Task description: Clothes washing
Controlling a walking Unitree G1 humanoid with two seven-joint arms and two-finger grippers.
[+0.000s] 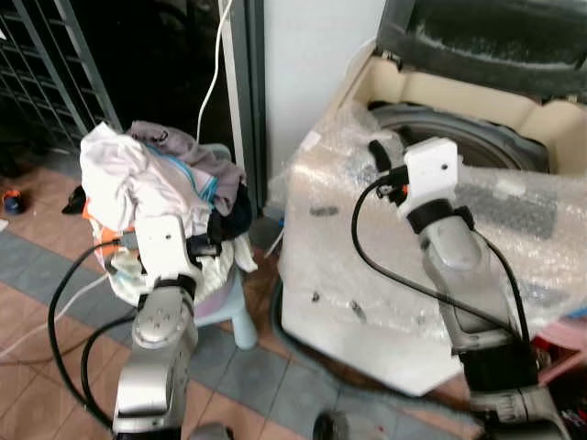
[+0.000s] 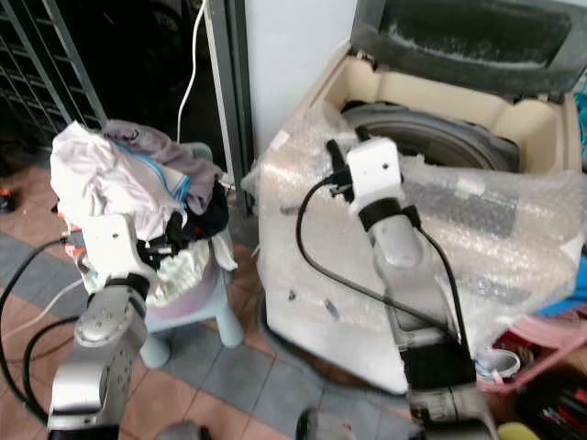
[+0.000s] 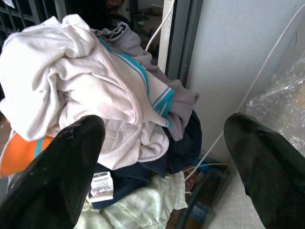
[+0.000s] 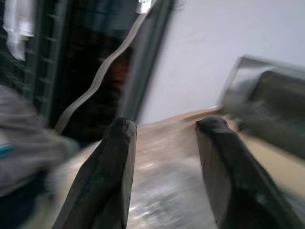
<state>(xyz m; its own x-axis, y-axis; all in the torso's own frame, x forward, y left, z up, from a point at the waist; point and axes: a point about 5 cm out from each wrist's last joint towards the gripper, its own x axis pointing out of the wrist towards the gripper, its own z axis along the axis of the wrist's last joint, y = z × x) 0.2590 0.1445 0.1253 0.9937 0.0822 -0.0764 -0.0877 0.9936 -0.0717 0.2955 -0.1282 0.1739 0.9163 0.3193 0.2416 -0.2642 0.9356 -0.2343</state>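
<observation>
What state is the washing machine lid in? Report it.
Open. The lid is tilted up and back behind the washing machine, leaving the drum opening exposed above the bubble wrap draped over its front.

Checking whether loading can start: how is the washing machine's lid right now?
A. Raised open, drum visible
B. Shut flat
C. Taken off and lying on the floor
A: the lid stands raised at the back of the washing machine, and the round drum opening shows beneath it.
</observation>
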